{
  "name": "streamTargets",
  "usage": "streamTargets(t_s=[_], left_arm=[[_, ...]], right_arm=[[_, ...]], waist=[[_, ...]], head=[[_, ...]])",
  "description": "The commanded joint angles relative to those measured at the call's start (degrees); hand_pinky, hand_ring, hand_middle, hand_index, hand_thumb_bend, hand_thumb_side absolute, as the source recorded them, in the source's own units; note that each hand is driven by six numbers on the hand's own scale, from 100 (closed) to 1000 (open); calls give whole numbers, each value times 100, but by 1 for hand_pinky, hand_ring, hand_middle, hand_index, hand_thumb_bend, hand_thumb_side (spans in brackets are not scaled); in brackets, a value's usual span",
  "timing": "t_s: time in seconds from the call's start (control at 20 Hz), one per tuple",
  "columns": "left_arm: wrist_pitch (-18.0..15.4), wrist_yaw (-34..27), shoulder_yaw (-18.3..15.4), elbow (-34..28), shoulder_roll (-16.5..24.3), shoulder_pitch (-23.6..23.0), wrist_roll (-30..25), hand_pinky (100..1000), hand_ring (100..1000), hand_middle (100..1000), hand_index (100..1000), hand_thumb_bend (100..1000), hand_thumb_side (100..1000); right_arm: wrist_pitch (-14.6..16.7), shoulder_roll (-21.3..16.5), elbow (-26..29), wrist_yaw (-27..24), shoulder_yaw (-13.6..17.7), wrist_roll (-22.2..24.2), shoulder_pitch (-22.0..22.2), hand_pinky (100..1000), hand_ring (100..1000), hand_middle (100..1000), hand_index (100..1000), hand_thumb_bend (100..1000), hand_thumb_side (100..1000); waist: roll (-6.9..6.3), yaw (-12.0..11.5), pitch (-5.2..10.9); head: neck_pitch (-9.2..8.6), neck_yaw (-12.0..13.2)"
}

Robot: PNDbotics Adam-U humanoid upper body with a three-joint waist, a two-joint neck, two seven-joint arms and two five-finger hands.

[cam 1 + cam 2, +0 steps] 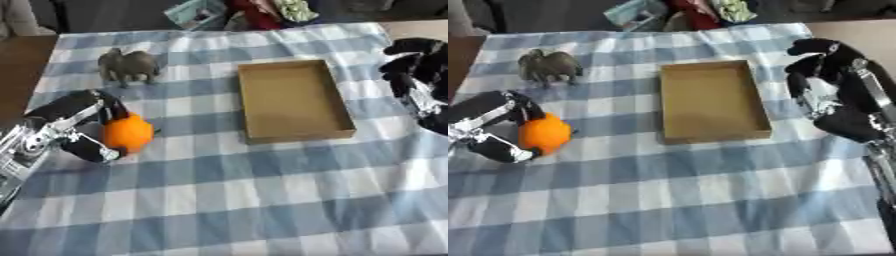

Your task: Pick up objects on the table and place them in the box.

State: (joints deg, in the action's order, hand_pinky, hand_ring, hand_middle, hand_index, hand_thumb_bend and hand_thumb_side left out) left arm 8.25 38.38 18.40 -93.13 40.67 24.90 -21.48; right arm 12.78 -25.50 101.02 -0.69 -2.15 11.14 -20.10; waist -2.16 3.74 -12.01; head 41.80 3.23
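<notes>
- Left eye view: we log the box [294, 100], shallow brown cardboard, with nothing in it, so nothing is placed yet. Our left hand [83, 127] has fingers and thumb curled round the orange [128, 133], round and bright, low over the checked cloth [262, 200] left of the box. The grey elephant [128, 65] stands untouched beyond it.
- Right eye view: we note our right hand [833, 87] idle right of the box, fingers bent, holding nothing.

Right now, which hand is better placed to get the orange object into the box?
Left. The left hand already has its fingers curled round the orange object, left of the empty box. The right hand hangs beyond the box's right side, holding nothing.
</notes>
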Motion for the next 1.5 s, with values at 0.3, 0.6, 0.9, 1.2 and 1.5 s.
streamTargets(t_s=[0.3, 0.6, 0.9, 1.2, 1.5], left_arm=[[-94, 1259, -202, -230, 46, 75, 371, 606, 472, 474, 628, 398, 100], [130, 1625, -367, -482, -12, 39, 1083, 441, 284, 257, 396, 297, 100], [309, 1613, -561, -810, -107, 44, 1423, 407, 244, 213, 345, 165, 100], [423, 1325, -643, -1008, -293, 521, 1368, 390, 244, 211, 336, 260, 100], [266, 1039, -327, -592, -671, 1476, 1263, 382, 249, 214, 337, 252, 100]], right_arm=[[-2, -119, 66, -58, 38, -13, -54, 659, 686, 742, 839, 207, 419], [-5, -119, 65, -57, 46, -22, -49, 658, 686, 742, 840, 204, 421], [-18, -116, 60, -71, 50, -40, -45, 658, 686, 742, 840, 179, 445], [-21, -109, 61, -83, 32, -27, -50, 658, 685, 741, 840, 181, 444], [-10, -69, 88, -131, -74, 75, -128, 658, 684, 739, 839, 183, 445]], waist=[[20, -8, 80], [17, -8, 83], [15, 1, 82], [19, 13, 90], [36, 129, 61]], head=[[11, -29], [11, -47], [2, -59], [1, -37], [-33, 36]])
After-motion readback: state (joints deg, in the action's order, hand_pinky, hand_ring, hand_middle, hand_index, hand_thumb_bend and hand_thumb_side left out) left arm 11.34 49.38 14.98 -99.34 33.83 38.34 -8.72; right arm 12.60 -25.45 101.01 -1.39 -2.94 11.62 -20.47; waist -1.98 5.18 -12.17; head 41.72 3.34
